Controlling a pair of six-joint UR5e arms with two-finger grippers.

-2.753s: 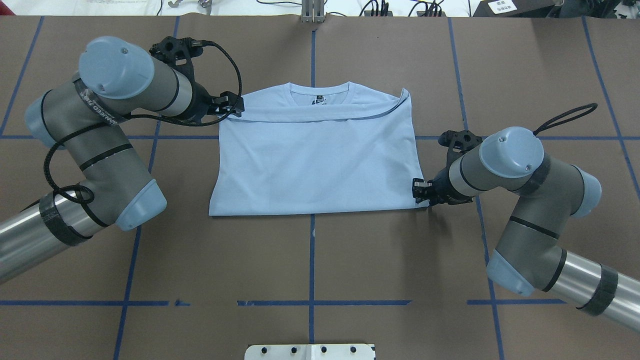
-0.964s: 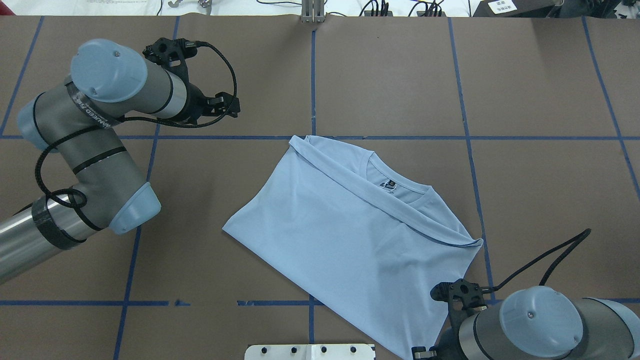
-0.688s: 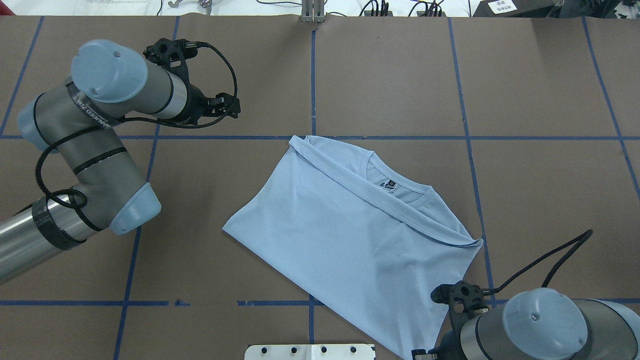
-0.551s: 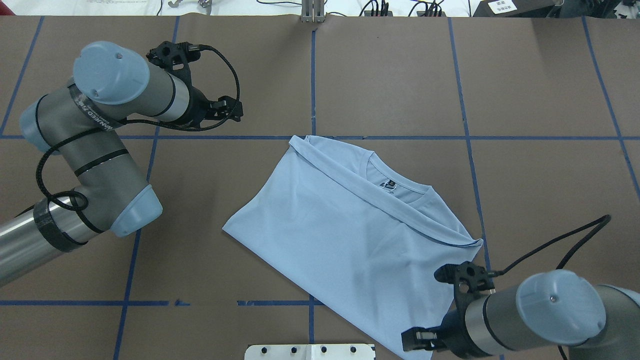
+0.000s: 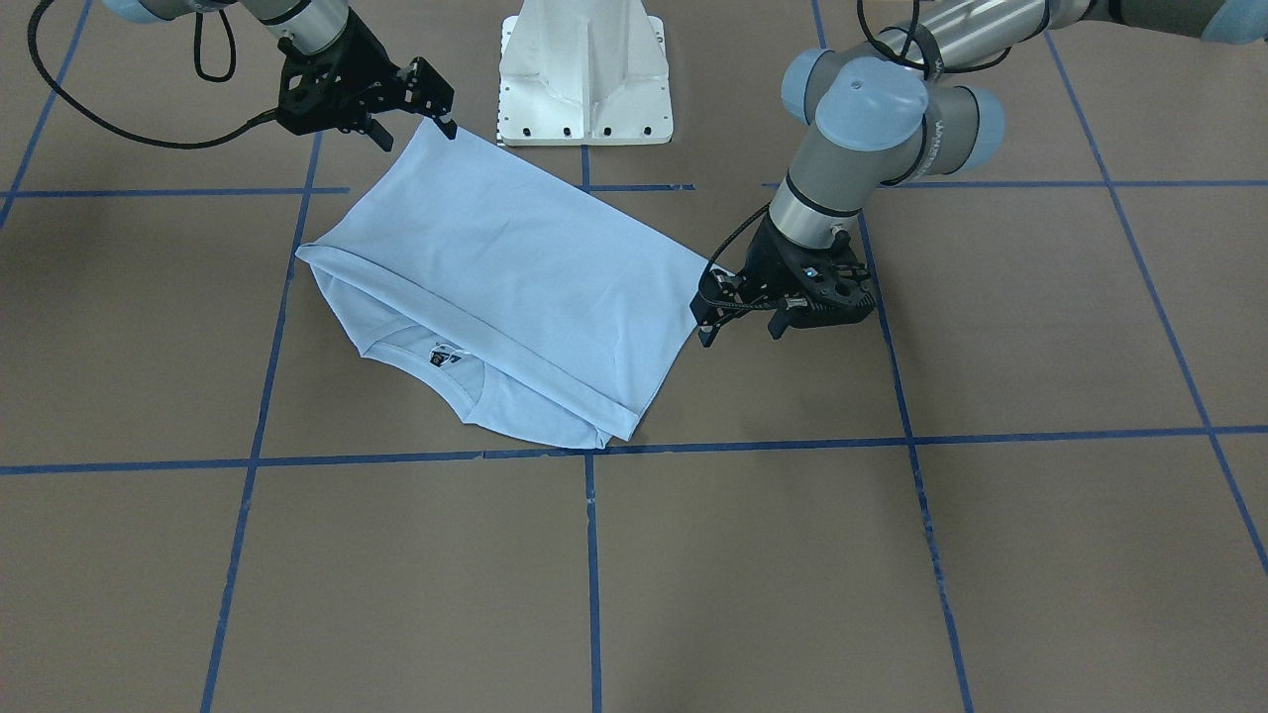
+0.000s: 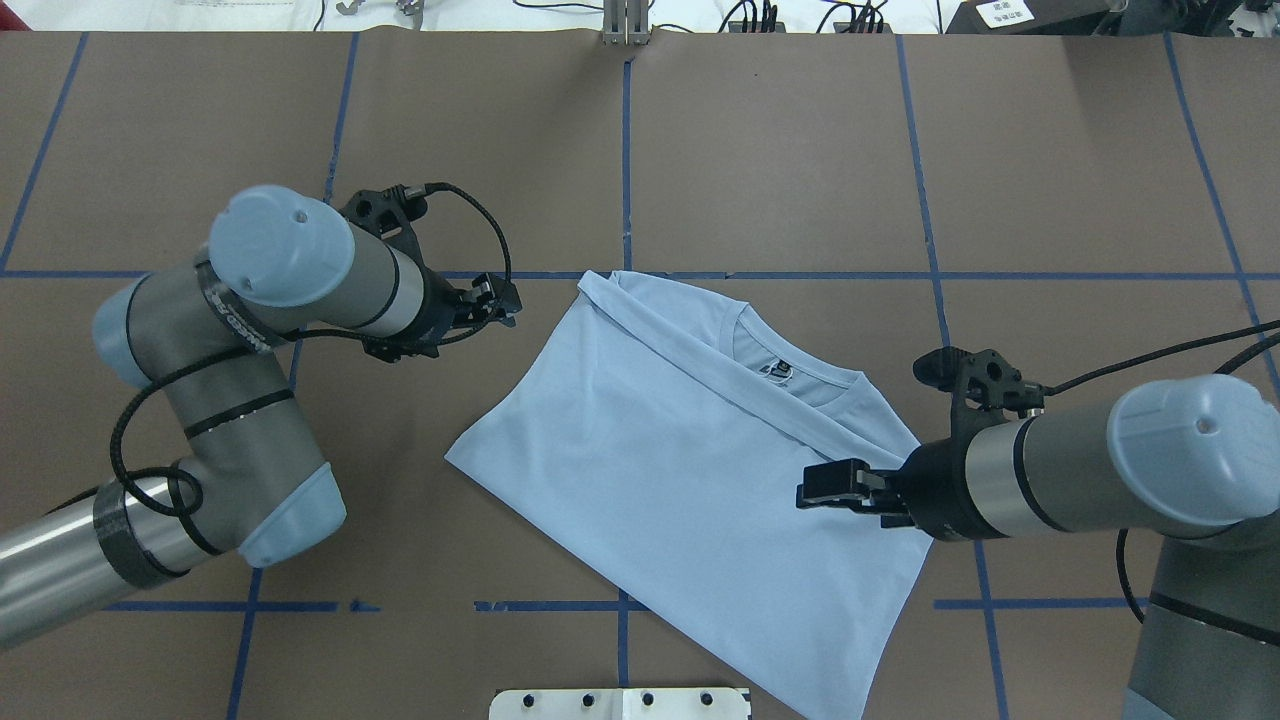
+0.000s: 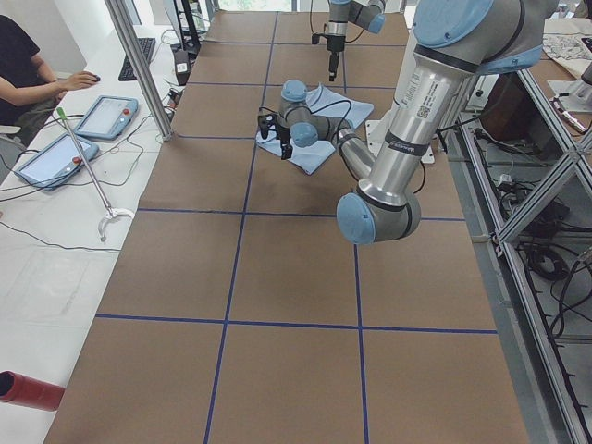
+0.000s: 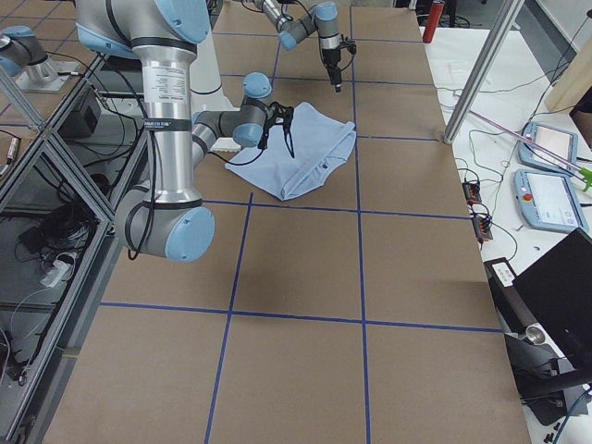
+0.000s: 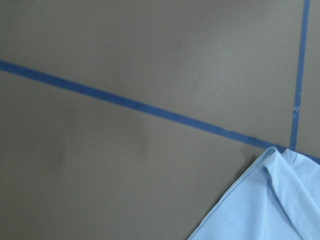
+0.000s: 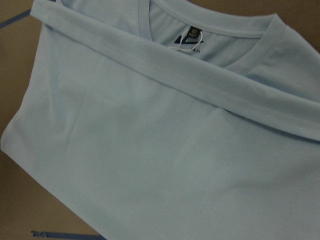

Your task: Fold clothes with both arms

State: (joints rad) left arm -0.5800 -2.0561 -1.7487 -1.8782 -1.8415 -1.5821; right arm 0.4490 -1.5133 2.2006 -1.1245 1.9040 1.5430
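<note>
The light blue T-shirt (image 6: 690,470) lies folded and turned diagonally on the brown table, collar and dark neck label (image 6: 778,370) facing up. My left gripper (image 6: 505,300) hovers open just off the shirt's left side. In the front-facing view the left gripper (image 5: 741,332) stands beside the shirt's corner (image 5: 698,277), holding nothing. My right gripper (image 6: 815,492) is open above the shirt's right part, empty. The right wrist view looks down on the folded cloth (image 10: 165,150) and its label (image 10: 187,40). The left wrist view catches one shirt corner (image 9: 270,200).
The white pedestal base (image 6: 620,703) stands at the near table edge, close to the shirt's nearest corner. Blue tape lines (image 6: 625,150) grid the brown cover. A person sits by tablets (image 7: 97,116) beyond the far side, next to a metal post (image 7: 139,65).
The shirt, dragged toward the base and rotated since the oldest frame, now rests still. The left arm swung nearer to its left edge. The right gripper rose from the near corner to above the cloth.
</note>
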